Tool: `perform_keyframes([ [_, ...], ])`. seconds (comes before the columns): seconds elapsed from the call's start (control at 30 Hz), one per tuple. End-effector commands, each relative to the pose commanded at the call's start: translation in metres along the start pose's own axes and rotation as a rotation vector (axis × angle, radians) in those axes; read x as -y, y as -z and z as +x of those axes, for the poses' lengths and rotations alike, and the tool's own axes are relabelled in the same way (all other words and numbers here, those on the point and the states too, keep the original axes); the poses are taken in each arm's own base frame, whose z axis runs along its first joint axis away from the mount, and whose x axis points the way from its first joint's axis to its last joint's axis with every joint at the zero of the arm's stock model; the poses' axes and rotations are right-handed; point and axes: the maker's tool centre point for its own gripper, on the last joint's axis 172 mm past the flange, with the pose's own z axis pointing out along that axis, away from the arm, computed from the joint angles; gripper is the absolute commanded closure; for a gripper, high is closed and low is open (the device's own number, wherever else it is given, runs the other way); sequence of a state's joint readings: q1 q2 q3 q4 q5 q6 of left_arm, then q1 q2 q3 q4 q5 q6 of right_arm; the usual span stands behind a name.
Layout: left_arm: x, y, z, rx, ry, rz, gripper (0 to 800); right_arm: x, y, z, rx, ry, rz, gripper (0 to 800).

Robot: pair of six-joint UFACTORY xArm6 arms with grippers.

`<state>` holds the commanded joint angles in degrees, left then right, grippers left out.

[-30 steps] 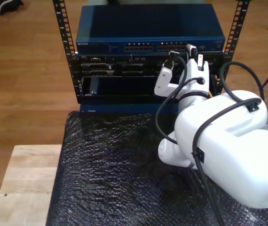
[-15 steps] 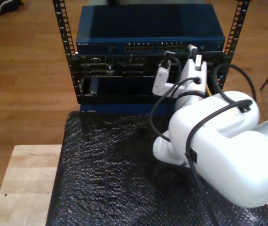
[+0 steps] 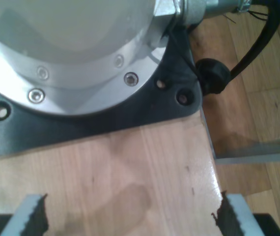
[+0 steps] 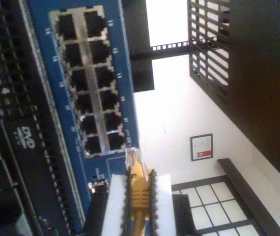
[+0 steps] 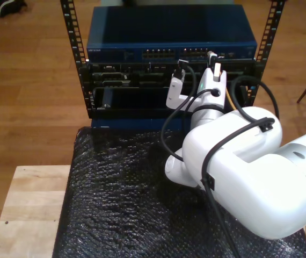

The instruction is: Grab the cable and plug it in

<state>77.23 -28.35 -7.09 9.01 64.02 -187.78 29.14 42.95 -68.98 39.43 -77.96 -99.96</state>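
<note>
The orange-yellow cable (image 4: 139,192) is pinched between the white pads (image 4: 114,201) of my second gripper (image 4: 139,179), which is shut on it. Its clear plug (image 4: 131,158) sticks out just short of the blue switch (image 4: 46,118), close to the end ports (image 4: 115,140) of one block. In the exterior view my second gripper (image 5: 213,58) is up at the switch (image 5: 115,52), near its port block (image 5: 196,52), and a stretch of the cable (image 5: 229,99) trails behind the wrist. My first gripper (image 3: 132,221) is open over a wooden tabletop (image 3: 130,167).
The switch sits in a black rack (image 5: 72,48) above other units (image 5: 131,80). A black bubble-wrap mat (image 5: 115,193) covers the table (image 5: 29,209). Thick black arm cables (image 5: 166,129) loop around the white arm (image 5: 239,172). An arm base (image 3: 71,49) stands near my first gripper.
The second arm has swung toward the exterior view's left and closer to the switch, carrying the cable plug nearer the port blocks.
</note>
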Motion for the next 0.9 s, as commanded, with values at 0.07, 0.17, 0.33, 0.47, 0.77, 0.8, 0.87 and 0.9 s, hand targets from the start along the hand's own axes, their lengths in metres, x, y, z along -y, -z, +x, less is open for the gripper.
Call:
perform_keyframes([
  [0.07,0.000,0.000,0.000,0.000,0.000,0.000,0,0.001,-0.001,0.001,0.000,0.011,-0.001,800],
  [0.17,0.000,0.000,0.000,0.000,0.000,0.000,0,0.003,-0.002,0.002,-0.001,0.022,-0.001,800],
  [0.33,0.000,0.000,0.000,0.000,0.000,0.000,0,0.003,-0.005,0.004,0.000,0.022,-0.007,800],
  [0.47,0.000,0.000,0.000,0.000,0.000,0.000,0,0.001,-0.008,0.006,0.001,0.037,-0.016,800],
  [0.77,0.000,0.000,0.000,0.000,0.000,0.000,0,0.003,-0.011,0.003,0.017,0.033,-0.017,800],
  [0.8,0.000,0.000,0.000,0.000,0.000,0.000,0,0.003,-0.011,0.003,0.017,0.033,-0.017,800],
  [0.87,0.000,0.000,0.000,0.000,0.000,0.000,0,0.004,-0.010,0.003,0.017,0.040,-0.016,800],
  [0.9,0.000,0.000,0.000,0.000,0.000,0.000,0,0.005,-0.010,0.003,0.017,0.045,-0.014,800],
])
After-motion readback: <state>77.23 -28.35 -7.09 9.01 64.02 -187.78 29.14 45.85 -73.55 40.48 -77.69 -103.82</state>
